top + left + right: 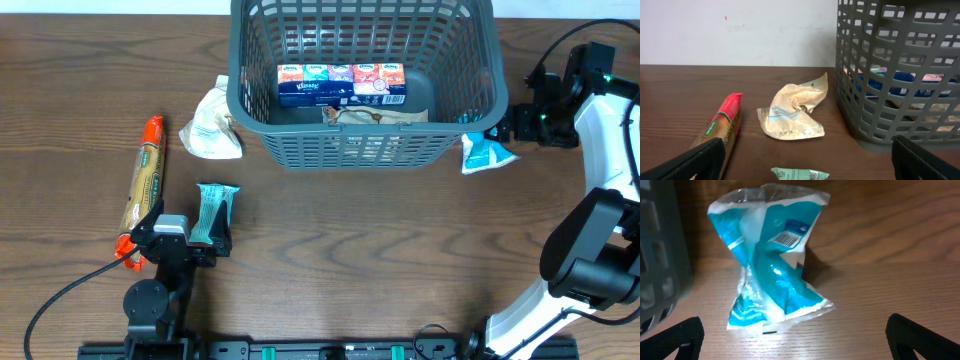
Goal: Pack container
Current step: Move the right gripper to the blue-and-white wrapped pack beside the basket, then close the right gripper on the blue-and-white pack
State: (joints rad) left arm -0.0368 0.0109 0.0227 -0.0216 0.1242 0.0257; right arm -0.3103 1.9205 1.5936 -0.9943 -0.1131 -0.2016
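Observation:
The dark grey lattice basket (pixel 365 140) stands at the back middle of the table and holds a strip of tissue packs (pixel 341 84) and a tan packet. My left gripper (pixel 190 240) is open above the table, just before a green snack packet (pixel 214 212) that shows between the fingers in the left wrist view (pixel 800 174). My right gripper (pixel 508 125) is open beside the basket's right wall, facing a crumpled blue and white packet (pixel 485 153), (pixel 770 265).
A long red and tan packet (pixel 143 185), (pixel 722 127) lies at the left. A crumpled cream pouch (pixel 212 130), (pixel 792 112) lies beside the basket's left wall (pixel 890 75). A black cable runs from the left gripper.

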